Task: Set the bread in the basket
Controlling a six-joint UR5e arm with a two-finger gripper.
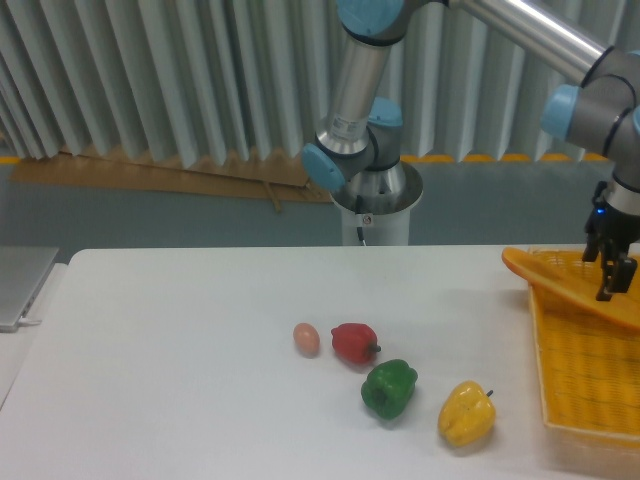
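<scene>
Bread (560, 284) lies just below gripper (608, 290) — apart.

No legible text, brand, number or sign is showing anywhere. A small label on the arm's lower link (347, 130) and a small sticker on the arm's base pedestal (366, 219) are appearing only as unreadable blurs.
</scene>
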